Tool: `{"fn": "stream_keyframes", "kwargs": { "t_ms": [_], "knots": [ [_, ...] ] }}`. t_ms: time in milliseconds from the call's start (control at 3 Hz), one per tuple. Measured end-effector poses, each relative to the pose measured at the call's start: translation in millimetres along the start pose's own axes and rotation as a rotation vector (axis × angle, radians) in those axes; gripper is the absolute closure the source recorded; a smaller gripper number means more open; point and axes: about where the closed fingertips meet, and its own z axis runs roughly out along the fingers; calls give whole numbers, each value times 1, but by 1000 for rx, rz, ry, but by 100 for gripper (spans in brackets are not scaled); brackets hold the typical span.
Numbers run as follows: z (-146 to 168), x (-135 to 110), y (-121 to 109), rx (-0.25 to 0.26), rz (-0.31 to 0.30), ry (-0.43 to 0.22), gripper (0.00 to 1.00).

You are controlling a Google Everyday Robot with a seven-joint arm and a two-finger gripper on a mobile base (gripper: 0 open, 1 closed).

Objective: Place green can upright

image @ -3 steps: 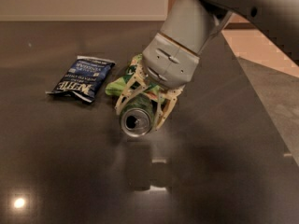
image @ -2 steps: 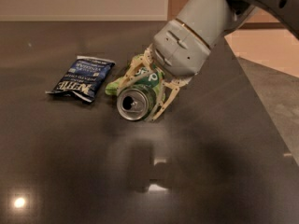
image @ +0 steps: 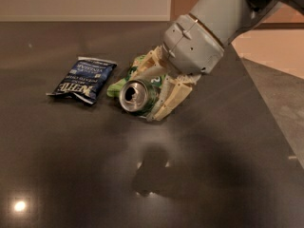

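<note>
Since a second ago the pincer [image: 146, 96] has carried its load up and slightly left, clear of the tabletop [image: 71, 175], leaving a separate shadow below. Its cream fingers [image: 167, 95] pinch the green can [image: 134, 97] by its sides, so the can hangs horizontal with its silver end toward the camera. That height probably gives room to turn it upright. Behind lies a green bag [image: 115, 86], and a blue snack bag [image: 83, 80] lies farther left.

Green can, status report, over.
Gripper centre frame, shut on green can. Can sideways, silver end facing camera, not yet upright. Blue snack bag left, green bag just behind.
</note>
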Motion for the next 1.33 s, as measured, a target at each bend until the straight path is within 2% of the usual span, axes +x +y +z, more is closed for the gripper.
{"fn": "stream_keyframes", "kwargs": {
  "t_ms": [333,667,1000,1333],
  "knots": [
    [1,10,12,-15,232,11,100],
    [4,13,23,-13,460,-36,100],
    [4,12,28,15,691,-161,100],
    [1,5,27,63,782,-313,100]
  ]
}}
